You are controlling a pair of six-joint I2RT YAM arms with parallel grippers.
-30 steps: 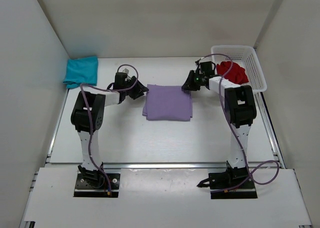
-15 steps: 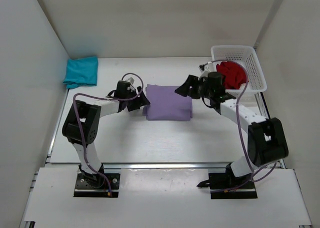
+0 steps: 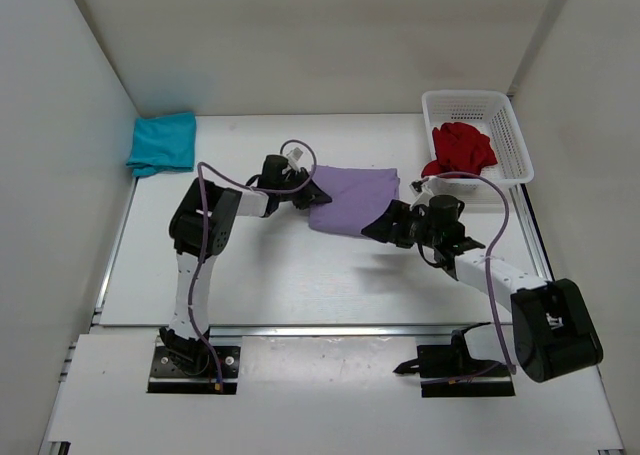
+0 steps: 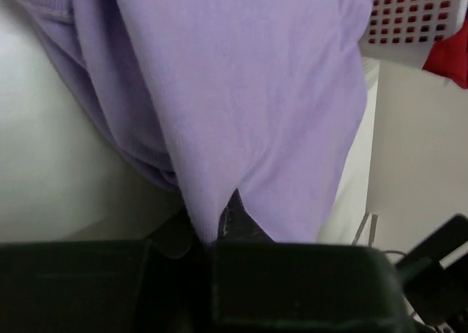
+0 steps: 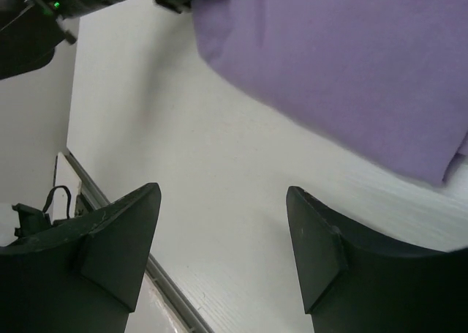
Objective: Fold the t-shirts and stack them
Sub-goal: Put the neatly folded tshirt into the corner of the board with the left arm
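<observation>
The folded lavender t-shirt (image 3: 356, 201) lies mid-table, slightly skewed. My left gripper (image 3: 313, 197) is at its left edge, shut on the cloth. In the left wrist view the lavender t-shirt (image 4: 241, 91) runs down into the closed jaws of that gripper (image 4: 219, 230). My right gripper (image 3: 376, 228) hovers open at the shirt's near right edge. Its fingers (image 5: 121, 238) stand wide over bare table, with the lavender t-shirt (image 5: 351, 62) just beyond the right gripper (image 5: 223, 201). The teal t-shirt (image 3: 163, 142) lies folded at the far left corner. The red t-shirt (image 3: 463, 147) sits crumpled in the basket.
A white mesh basket (image 3: 499, 111) stands at the far right, also seen as a basket (image 4: 409, 15) in the left wrist view. White walls enclose the table on three sides. A metal rail (image 3: 300, 329) runs along the near edge.
My left gripper moved right and shut on the lavender shirt's left edge, shifting the shirt to the right. My right arm swung from the shirt's far right corner to the shirt's near edge and opened wide.
</observation>
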